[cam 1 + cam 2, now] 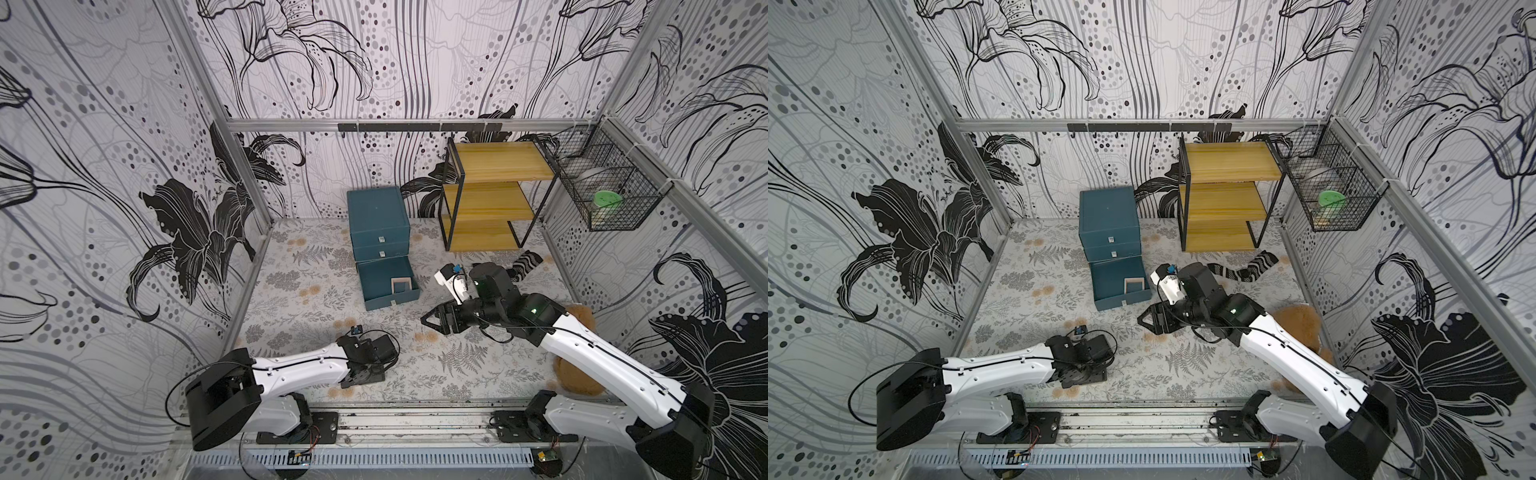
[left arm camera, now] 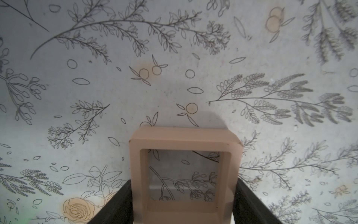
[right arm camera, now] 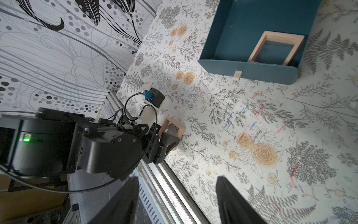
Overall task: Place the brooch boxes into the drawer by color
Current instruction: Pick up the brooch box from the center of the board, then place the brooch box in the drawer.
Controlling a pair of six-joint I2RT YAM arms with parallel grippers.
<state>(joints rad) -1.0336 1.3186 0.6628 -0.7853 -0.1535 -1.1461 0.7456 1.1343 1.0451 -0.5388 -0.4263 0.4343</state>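
The left claw (image 2: 184, 181) is low over the bench (image 1: 299, 291), at about 7 o'clock from the middle. A pink box (image 2: 185, 139) with a see-through middle sits between its two fingers (image 2: 114, 207). One finger is right up against each side. I cannot tell if they squeeze it.

The right claw (image 1: 430, 319) is near the middle of the bench, a little toward 3 o'clock. It is wide open and holds nothing.

The blue chest (image 1: 376, 216) stands at 12 o'clock. Its bottom drawer (image 1: 374, 278) is pulled out toward 6 o'clock. A second pink box (image 1: 402, 285) lies flat inside it, in the 4 o'clock corner.

A wood shelf (image 1: 494, 166) stands at 1 o'clock, with a striped sock (image 1: 527, 262) in front of it.
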